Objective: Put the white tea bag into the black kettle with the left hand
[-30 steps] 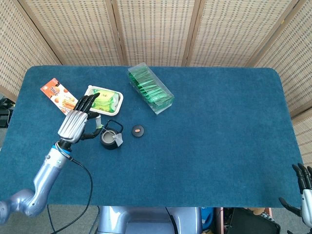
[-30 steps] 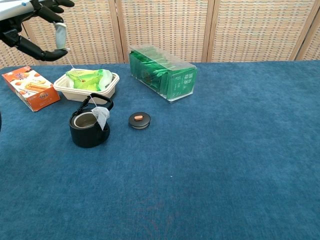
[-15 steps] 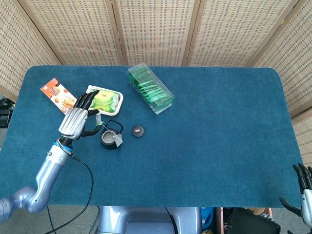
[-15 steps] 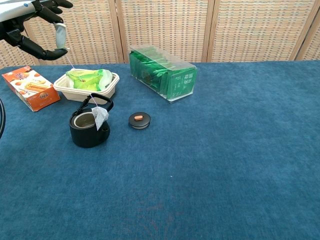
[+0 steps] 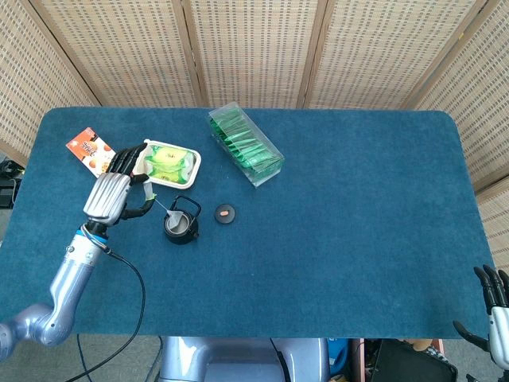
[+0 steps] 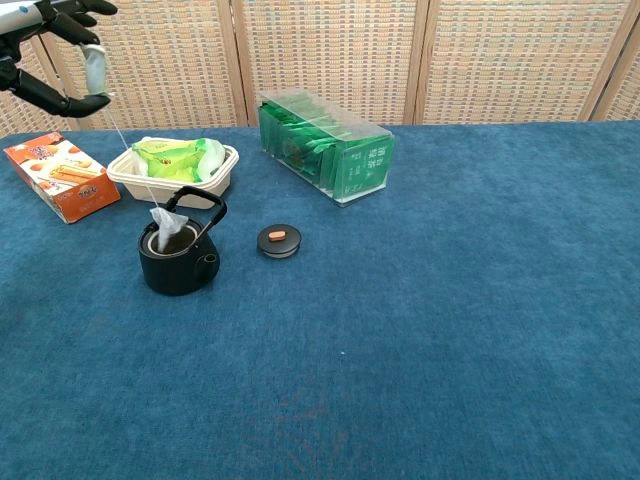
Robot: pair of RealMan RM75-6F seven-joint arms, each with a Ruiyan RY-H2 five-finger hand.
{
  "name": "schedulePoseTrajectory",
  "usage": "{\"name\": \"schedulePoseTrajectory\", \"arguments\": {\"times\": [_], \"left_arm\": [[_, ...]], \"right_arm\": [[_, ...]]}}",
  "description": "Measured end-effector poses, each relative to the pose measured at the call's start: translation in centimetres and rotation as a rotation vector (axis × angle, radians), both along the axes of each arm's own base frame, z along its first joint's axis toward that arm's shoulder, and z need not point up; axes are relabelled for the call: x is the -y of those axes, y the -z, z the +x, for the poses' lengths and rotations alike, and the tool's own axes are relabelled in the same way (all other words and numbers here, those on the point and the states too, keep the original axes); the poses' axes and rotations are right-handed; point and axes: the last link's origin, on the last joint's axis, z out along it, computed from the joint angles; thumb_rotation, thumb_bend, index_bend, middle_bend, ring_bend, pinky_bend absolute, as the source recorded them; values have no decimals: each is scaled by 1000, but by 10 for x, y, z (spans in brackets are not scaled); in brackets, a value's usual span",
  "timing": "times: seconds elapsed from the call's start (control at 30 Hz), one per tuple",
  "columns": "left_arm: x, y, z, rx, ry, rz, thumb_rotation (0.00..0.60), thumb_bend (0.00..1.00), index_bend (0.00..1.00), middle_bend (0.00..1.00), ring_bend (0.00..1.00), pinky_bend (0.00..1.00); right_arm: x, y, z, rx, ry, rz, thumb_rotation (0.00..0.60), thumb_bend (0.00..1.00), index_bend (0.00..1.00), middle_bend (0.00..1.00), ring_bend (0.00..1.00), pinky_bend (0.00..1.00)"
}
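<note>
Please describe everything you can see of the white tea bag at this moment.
The white tea bag is a small pale pouch that looks like paper. It hangs on a thin string, whose tag the left hand pinches high above the table. The bag sits tilted at the open mouth of the black kettle, under the handle, partly inside and partly above the rim. Whether it touches the rim cannot be told.

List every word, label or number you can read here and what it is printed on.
None can be read for certain.
Green packets in the clear box: white characters, too small to read.
Orange snack box: white print, blurred.
Green packet in the white tray: no legible text.
Black kettle, lid: no text.
</note>
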Motion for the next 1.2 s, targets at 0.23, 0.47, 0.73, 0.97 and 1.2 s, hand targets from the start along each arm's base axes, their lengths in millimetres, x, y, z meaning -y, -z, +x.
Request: {"name": "schedulePoseTrajectory", "arguments": {"times": [0.23, 0.47, 0.73, 0.97, 1.2], "left_arm": [[2, 7, -11, -20, -18, -28, 600, 481, 660, 0, 0, 0], [8, 14, -16, -47, -23, -62, 600, 481, 660, 0, 0, 0], [26, 18, -33, -134, -41, -97, 600, 481, 660, 0, 0, 0], [47, 23, -57, -223, -86, -105, 600, 481, 660, 0, 0, 0], [56, 29, -69, -268, -124, -151, 600, 481, 624, 0, 0, 0]], "right_arm": [[0, 0, 1, -2, 3, 2, 600, 19, 107, 141, 0, 64], [-1, 0, 0, 0, 8, 1, 600, 19, 107, 141, 0, 64], [-2, 1, -2, 4, 9, 0, 600, 18, 107, 141, 0, 64], [-1, 1, -2, 6, 8, 2, 600, 18, 107, 141, 0, 64], [-2, 1, -1, 5, 5, 1, 600, 19, 107, 141, 0, 64]]}}
